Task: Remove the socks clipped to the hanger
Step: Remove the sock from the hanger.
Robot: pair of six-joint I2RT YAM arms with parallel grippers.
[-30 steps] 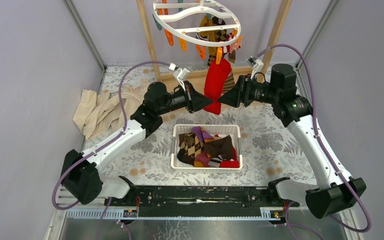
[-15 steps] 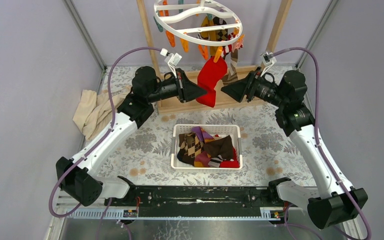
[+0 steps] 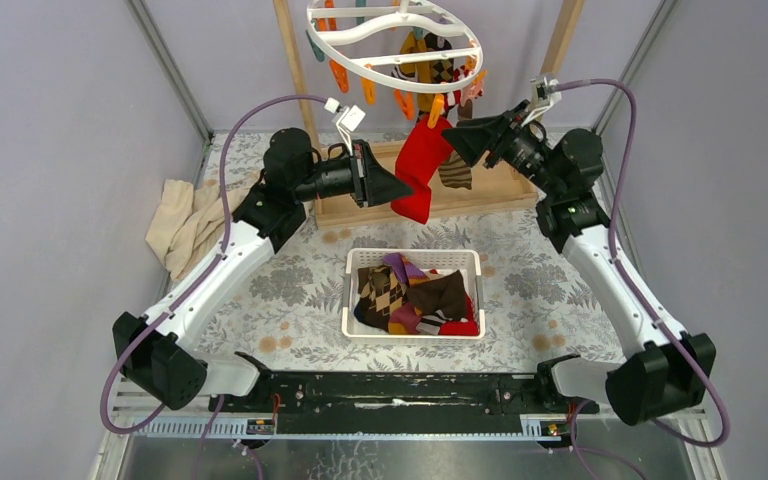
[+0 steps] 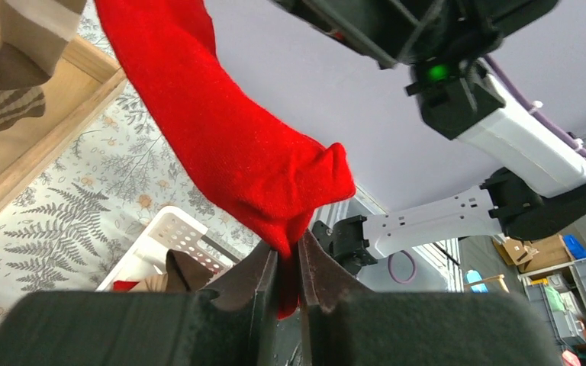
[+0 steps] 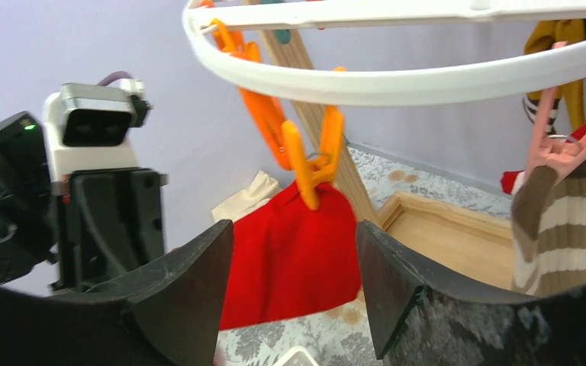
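A red sock hangs from an orange clip on the white ring hanger. My left gripper is shut on the sock's lower end, which shows pinched between the fingers in the left wrist view. My right gripper is open and sits just right of the clip; in the right wrist view the orange clip and the red sock lie beyond its spread jaws. A brown striped sock and argyle and mustard socks also hang from the hanger.
A white basket holding several loose socks stands on the patterned table below. A beige cloth lies at the left. The wooden rack frame and its base tray stand behind the hanger.
My right gripper has risen and moved back toward the rack, up to the orange clip. My left gripper has stayed shut on the red sock, lifting and pulling its lower end leftward.
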